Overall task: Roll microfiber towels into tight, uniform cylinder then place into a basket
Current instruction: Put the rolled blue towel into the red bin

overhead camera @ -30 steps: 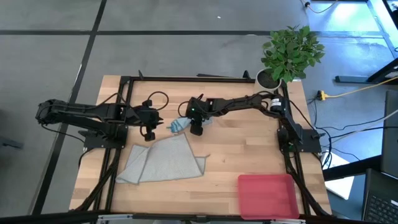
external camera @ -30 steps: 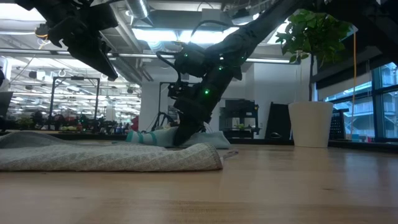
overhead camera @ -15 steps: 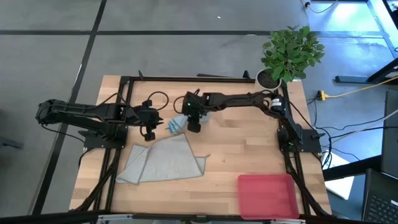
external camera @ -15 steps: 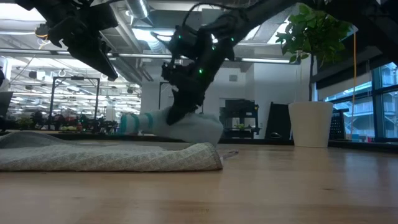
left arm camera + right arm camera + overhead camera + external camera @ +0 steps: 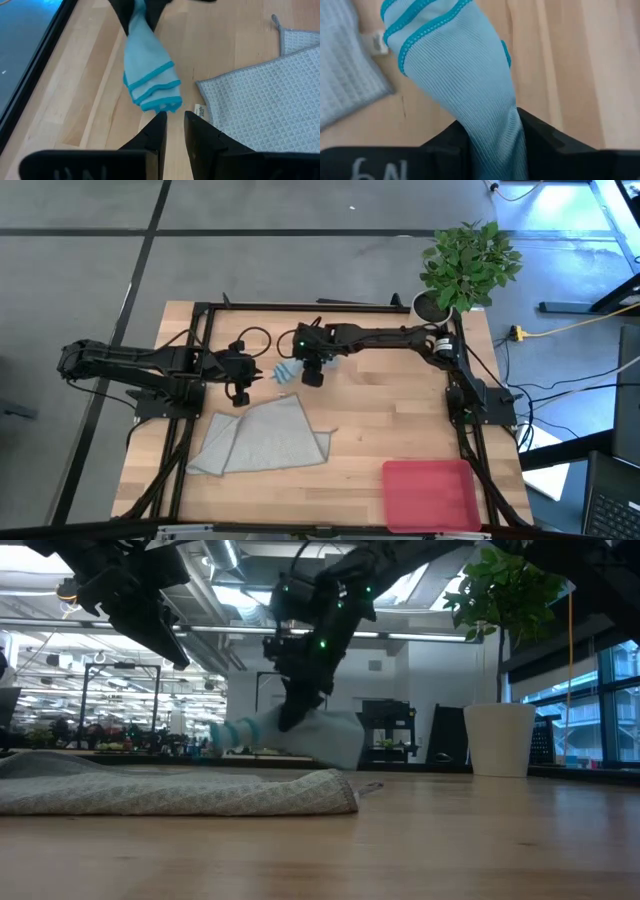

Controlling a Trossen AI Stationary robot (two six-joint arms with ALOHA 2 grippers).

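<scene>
A light teal-blue microfiber towel (image 5: 288, 372), bunched into a narrow bundle with darker teal hems, hangs in my right gripper (image 5: 312, 377) over the table's far middle. The gripper is shut on it. The larger pale grey-green towel (image 5: 265, 435) lies loosely folded and flat on the table, nearer the front. Its corner with a white tag (image 5: 200, 110) lies just below the teal bundle. My left gripper (image 5: 175, 125) hovers left of the teal towel, its fingers a narrow gap apart with nothing between them. The pink basket (image 5: 428, 495) sits at the near right. My right gripper pinches the teal towel around its middle between its two fingers (image 5: 540, 137), several layers together. The fingers slant down from above, coming from the table's right. The bundle juts out past them toward the left, tilted, the loose part on their right lowest, and looks clear of the table.
A potted plant (image 5: 465, 265) stands at the far right corner, its white pot (image 5: 497, 740) showing in the low view. Black frame rails (image 5: 300, 307) run along the far edge and both sides. Bare wood lies between the grey towel and the basket.
My right gripper has risen and drawn a little toward the table's far edge, tipping as it went, still shut on the teal towel. The towel, which lay on the table by the grey towel's far corner, is now lifted off it.
</scene>
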